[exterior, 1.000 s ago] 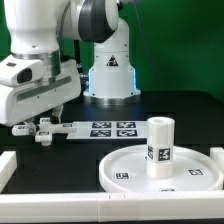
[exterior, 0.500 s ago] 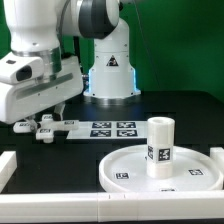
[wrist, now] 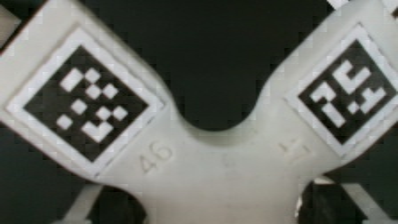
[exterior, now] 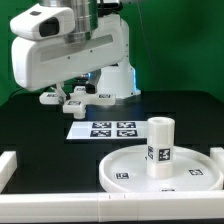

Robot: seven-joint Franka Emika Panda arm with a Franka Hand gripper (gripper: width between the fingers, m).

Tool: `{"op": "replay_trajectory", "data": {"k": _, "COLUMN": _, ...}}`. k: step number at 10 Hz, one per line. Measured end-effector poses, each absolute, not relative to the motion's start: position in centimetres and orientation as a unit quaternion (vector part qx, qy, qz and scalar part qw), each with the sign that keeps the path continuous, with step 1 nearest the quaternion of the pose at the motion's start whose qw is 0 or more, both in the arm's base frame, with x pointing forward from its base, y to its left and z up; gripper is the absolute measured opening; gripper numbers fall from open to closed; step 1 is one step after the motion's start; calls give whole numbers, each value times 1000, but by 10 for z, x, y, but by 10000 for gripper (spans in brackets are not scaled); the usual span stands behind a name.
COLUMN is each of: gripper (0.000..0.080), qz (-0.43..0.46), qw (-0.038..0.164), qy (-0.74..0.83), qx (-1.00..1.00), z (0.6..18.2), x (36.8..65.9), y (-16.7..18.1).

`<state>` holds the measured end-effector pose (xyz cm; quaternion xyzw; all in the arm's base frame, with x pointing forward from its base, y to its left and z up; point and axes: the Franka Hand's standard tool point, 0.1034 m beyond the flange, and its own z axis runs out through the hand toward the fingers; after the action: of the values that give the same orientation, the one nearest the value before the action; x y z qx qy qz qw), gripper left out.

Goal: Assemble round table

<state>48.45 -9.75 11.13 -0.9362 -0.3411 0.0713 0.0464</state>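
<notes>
**Mia:** Where is the white plastic cross-shaped foot piece [exterior: 74,102]?

**Ben:** In the exterior view it is left of the middle, up in the air above the black table [exterior: 40,140]. The robot's two-finger gripper [exterior: 66,91] is squeezed onto it and holds it there.

**Mia:** What does it look like up close?

**Ben:** In the wrist view it fills the whole picture. It is smooth and white. Two flat arms spread apart like a V, with a round dip between them. Each arm has a black-and-white square marker on it. There are tiny raised signs near the middle, and one reads 46.

**Mia:** And the other table parts?

**Ben:** The large white round disc with a rim [exterior: 125,172] lies flat at the lower right. The short thick white cylinder leg [exterior: 160,145] stands straight up on it, with a marker on its side.

**Mia:** Are they close to the foot piece?

**Ben:** No, well apart. The thin flat white marker board [exterior: 105,128] lies between them on the table.

**Mia:** How does the arm stand?

**Ben:** The big white robot arm [exterior: 70,50] fills the upper left. Its chunky end points down at the table.

**Mia:** Anything else?

**Ben:** White border bars [exterior: 6,165] run along the lower left and bottom edge, and a green wall [exterior: 180,50] is behind.
</notes>
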Motion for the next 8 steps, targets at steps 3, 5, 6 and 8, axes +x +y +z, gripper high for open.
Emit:
{"op": "replay_trajectory", "data": {"k": 3, "gripper": 436, "qz": 79, "qw": 50, "qy": -335, "qx": -938, "z": 110, "x": 479, "y": -95}}
{"op": "replay_trajectory", "data": {"k": 5, "gripper": 436, "qz": 111, "qw": 63, "qy": -332, "qx": -935, "z": 131, "x": 499, "y": -59}}
{"op": "replay_trajectory", "data": {"k": 6, "gripper": 436, "qz": 122, "qw": 63, "qy": -318, "qx": -938, "z": 139, "x": 521, "y": -39}}
{"op": "replay_trajectory", "data": {"k": 8, "gripper": 436, "qz": 113, "qw": 57, "qy": -324, "qx": -937, "z": 140, "x": 536, "y": -22}}
